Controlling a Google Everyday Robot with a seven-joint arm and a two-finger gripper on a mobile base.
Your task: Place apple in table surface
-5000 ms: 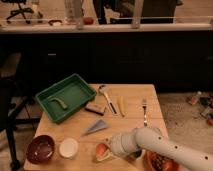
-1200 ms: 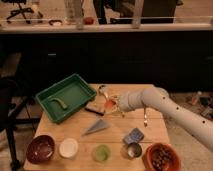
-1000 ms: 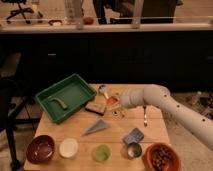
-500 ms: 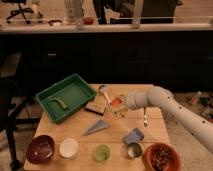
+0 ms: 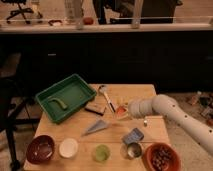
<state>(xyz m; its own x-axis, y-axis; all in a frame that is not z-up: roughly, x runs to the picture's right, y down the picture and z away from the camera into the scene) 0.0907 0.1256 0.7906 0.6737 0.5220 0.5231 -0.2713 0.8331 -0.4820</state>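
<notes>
While shut, the gripper (image 5: 121,110) holds the apple (image 5: 123,111) above the table surface (image 5: 150,131).

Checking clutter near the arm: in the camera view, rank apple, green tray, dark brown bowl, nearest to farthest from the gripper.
The gripper sits mid-table, jaws shut on the apple.
1. apple: in the jaws, centre of the table surface.
2. green tray: back left.
3. dark brown bowl: front-left corner.

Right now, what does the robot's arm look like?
The arm is a fat, smooth, off-white tube made of rounded segments, coming in from the right over the table surface. The gripper at its tip is the same pale colour. No cables show on it.
</notes>
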